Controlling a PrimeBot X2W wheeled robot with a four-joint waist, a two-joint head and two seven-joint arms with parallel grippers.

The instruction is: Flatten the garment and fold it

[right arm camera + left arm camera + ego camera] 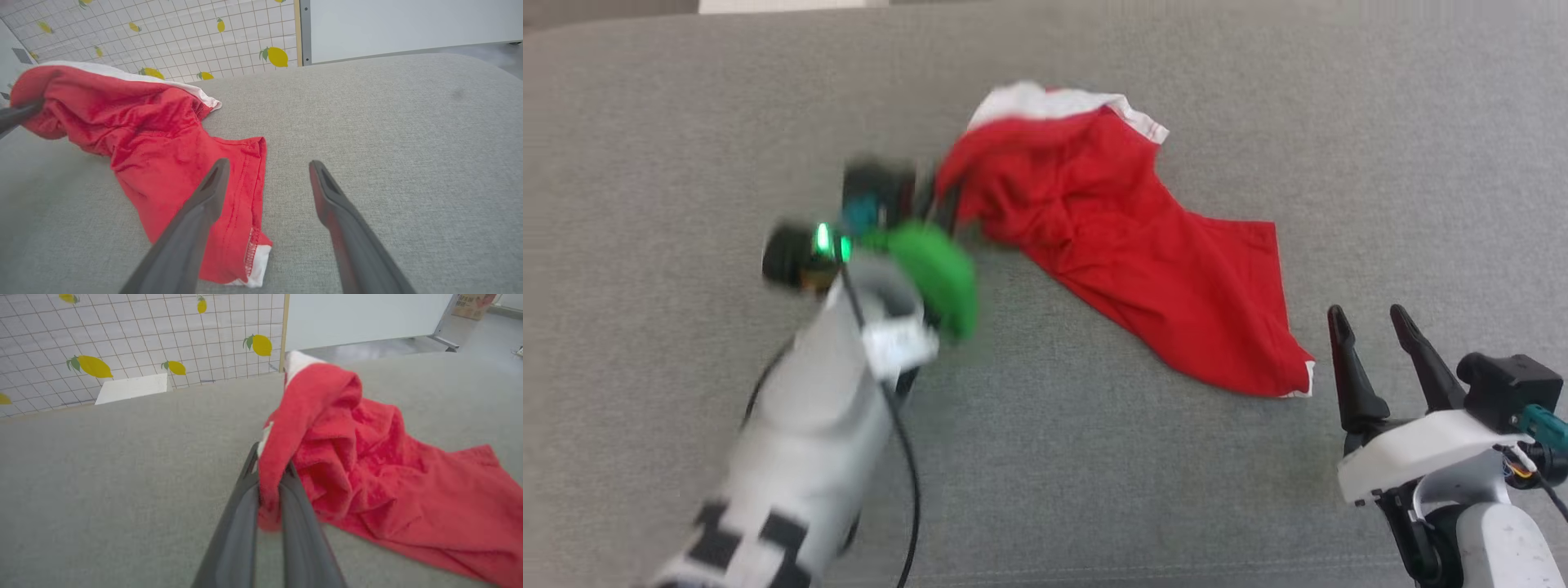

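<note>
Loosely crumpled, the soft red garment [1127,245] sits pinched between left fingers [235,526]; right fingers [192,228] gape apart.

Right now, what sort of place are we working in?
Probably an indoor lab or demo room rather than a home. The red shorts lie on a wide grey fabric pad, and behind it stand a lemon-print tiled screen and a plain white panel.

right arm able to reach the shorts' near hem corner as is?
Probably yes. The right claw is open just beside the hem corner of the shorts, with bare grey cushion between them.
</note>
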